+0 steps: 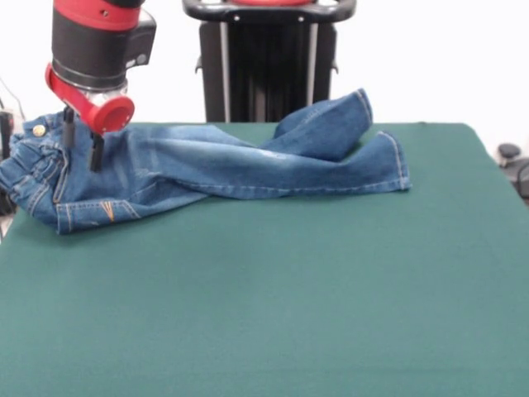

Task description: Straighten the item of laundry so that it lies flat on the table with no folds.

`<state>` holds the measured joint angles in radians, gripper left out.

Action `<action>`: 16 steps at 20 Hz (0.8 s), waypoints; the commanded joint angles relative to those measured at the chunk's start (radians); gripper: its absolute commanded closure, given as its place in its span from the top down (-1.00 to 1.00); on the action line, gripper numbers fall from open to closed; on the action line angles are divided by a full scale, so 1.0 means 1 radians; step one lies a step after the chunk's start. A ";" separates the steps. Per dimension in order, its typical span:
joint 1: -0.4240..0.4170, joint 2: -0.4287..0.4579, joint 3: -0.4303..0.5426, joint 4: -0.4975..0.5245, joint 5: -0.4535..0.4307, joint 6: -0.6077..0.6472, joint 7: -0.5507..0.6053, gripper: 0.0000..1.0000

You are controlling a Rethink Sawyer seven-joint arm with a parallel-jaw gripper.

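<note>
The blue denim jeans (207,169) lie on their side along the far part of the green table (273,306). The waistband with its metal button (38,130) is at the far left, partly over the table's left edge. The two legs stretch right; the upper leg folds back over the lower one, with its hem raised near the far edge. My gripper (83,149) hangs from the red and black arm at the upper left, its two dark fingers (97,154) apart, right over the hip area by the waistband. It holds nothing.
The robot's black pedestal (266,62) stands behind the table's far edge at the centre. Dark objects (514,165) sit off the table's right side. The green cloth spreads wide in front of the jeans.
</note>
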<state>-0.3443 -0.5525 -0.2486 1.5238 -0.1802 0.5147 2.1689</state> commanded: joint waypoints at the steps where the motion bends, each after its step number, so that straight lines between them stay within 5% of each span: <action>1: 0.022 0.125 0.126 0.082 0.002 -0.102 0.092 1.00; 16: -0.073 0.172 0.247 0.131 -0.004 -0.247 0.046 1.00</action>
<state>-0.4188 -0.4545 -0.1755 1.5571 -0.1798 0.3343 2.1689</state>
